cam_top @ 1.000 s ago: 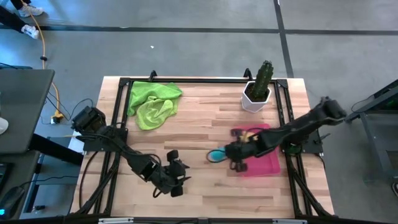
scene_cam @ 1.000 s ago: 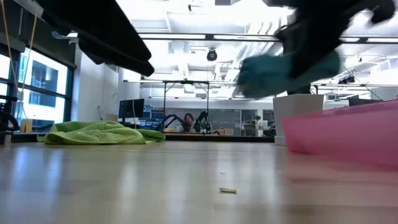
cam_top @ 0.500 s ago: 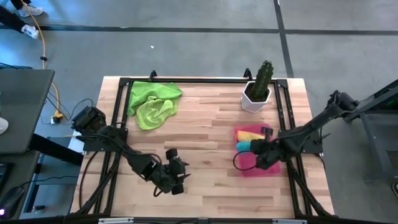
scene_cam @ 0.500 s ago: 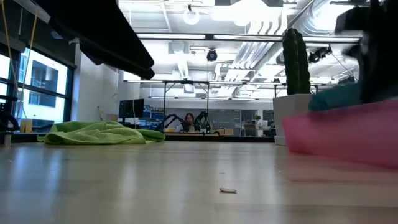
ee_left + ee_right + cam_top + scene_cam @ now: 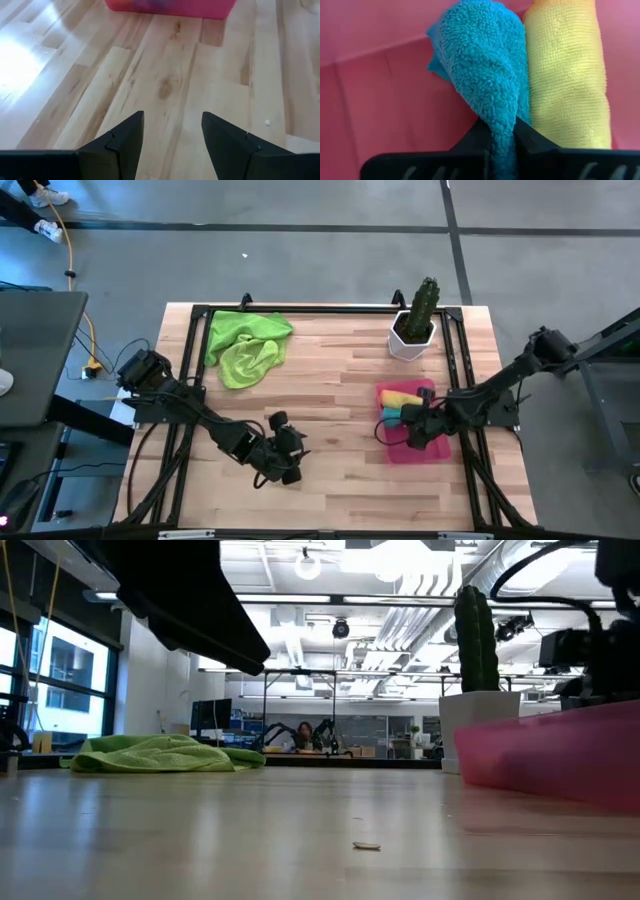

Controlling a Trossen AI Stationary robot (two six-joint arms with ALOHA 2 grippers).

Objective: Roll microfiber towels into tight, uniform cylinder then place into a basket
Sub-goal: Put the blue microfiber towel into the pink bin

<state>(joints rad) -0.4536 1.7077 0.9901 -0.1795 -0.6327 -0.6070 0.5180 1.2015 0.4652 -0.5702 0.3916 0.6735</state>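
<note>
Clamped on the teal towel (image 5: 485,75), the right gripper (image 5: 499,131) sits low inside the basket (image 5: 432,448), laying that roll against the yellow towel (image 5: 567,75) so both pack side by side. Left gripper (image 5: 172,140) waits, jaws apart, over bare table (image 5: 170,75); green towels (image 5: 245,345) remain unrolled.
</note>
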